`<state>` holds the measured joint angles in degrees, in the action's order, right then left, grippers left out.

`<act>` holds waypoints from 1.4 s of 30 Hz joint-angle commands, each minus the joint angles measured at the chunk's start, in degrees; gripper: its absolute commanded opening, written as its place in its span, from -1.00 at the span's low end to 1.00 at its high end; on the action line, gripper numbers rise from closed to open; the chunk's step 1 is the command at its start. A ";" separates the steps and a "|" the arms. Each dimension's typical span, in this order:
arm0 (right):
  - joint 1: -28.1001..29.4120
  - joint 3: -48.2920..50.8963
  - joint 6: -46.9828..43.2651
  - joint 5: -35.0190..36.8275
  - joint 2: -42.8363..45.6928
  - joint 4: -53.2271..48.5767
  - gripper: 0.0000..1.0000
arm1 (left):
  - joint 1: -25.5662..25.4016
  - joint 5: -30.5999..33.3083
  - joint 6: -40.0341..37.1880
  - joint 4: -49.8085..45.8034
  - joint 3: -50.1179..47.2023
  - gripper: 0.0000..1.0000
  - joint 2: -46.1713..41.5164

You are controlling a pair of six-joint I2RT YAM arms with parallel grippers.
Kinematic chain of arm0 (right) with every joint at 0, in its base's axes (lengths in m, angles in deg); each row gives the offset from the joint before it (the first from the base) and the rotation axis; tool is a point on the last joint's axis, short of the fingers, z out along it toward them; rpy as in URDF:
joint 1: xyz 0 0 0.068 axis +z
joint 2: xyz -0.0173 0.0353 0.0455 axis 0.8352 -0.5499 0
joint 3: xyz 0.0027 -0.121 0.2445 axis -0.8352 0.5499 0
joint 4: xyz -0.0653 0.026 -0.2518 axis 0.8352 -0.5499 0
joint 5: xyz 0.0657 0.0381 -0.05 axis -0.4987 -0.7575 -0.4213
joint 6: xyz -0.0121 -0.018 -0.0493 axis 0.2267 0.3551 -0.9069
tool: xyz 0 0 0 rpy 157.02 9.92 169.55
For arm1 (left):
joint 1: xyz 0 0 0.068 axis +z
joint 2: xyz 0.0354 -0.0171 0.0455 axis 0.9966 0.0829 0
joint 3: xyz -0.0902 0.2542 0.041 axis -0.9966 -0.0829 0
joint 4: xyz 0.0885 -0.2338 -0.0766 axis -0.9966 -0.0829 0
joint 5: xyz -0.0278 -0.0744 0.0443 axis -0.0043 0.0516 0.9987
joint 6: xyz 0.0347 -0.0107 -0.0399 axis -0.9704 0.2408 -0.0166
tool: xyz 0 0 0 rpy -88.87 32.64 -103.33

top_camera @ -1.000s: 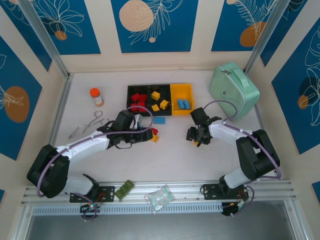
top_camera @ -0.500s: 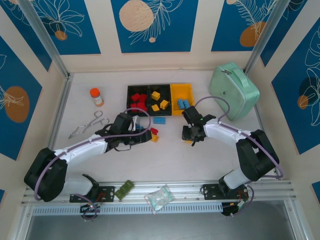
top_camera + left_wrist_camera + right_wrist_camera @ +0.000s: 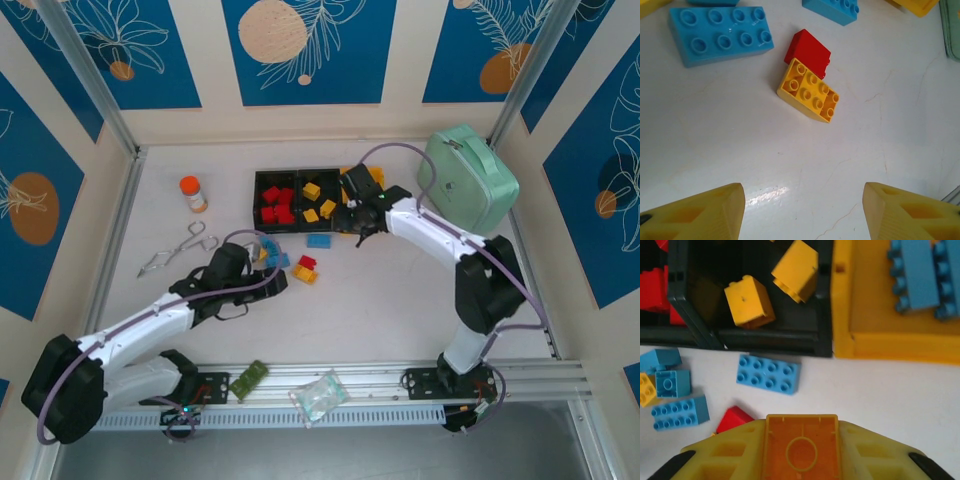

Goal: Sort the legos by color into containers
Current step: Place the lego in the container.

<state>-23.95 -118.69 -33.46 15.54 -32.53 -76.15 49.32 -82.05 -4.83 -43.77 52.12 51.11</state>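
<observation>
While the left gripper (image 3: pixel 802 200) has been drawn back toward the lower left of the overhead frame, it is seen hanging about half open over the white table (image 3: pixel 715 140), with nothing between its jaws. Just ahead of it, at the upper centre of its wrist view, a yellow brick (image 3: pixel 808 96) lies touching a red brick (image 3: pixel 808 46). A light blue eight-stud brick (image 3: pixel 722 34) lies beside them at the upper left. These loose legos are not yet sorted.

Farther up the overhead frame the larger change is found. The right gripper (image 3: pixel 801 467), which was down over the table at centre right a second ago, has been closed and swung up and left to the row of bins. A yellow-orange brick (image 3: pixel 801 440) is clamped between its fingers at the bottom centre of the right wrist view.

From overhead the gripper is placed roughly over the seam between the middle black bin (image 3: pixel 775 337) and the yellow bin (image 3: pixel 890 347). Yellow bricks (image 3: pixel 747 302) already lie in the middle black bin, light blue bricks (image 3: pixel 920 277) in the yellow bin, and red bricks (image 3: pixel 277 200) in the left black bin (image 3: pixel 257 195).

A pick is therefore judged complete and a drop pending. The carried brick would belong in the middle black bin, slightly left of where it is held.
</observation>
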 commanded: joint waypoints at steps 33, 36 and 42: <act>0.27 -35.72 -2.67 -1.53 -23.68 -9.64 0.06 | -0.58 7.02 2.90 -7.43 -4.38 0.28 -8.75; 1.06 -26.50 -2.28 -2.35 -16.15 -5.36 0.06 | -0.57 8.55 1.96 -9.07 -3.01 0.31 -7.97; 2.36 -8.41 -1.36 -3.76 -1.13 1.14 0.06 | -0.10 12.34 0.03 -12.52 1.40 0.35 -4.80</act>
<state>-22.14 -132.00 -35.19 13.44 -39.41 -79.56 49.32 -72.98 -2.82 -53.67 50.24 45.23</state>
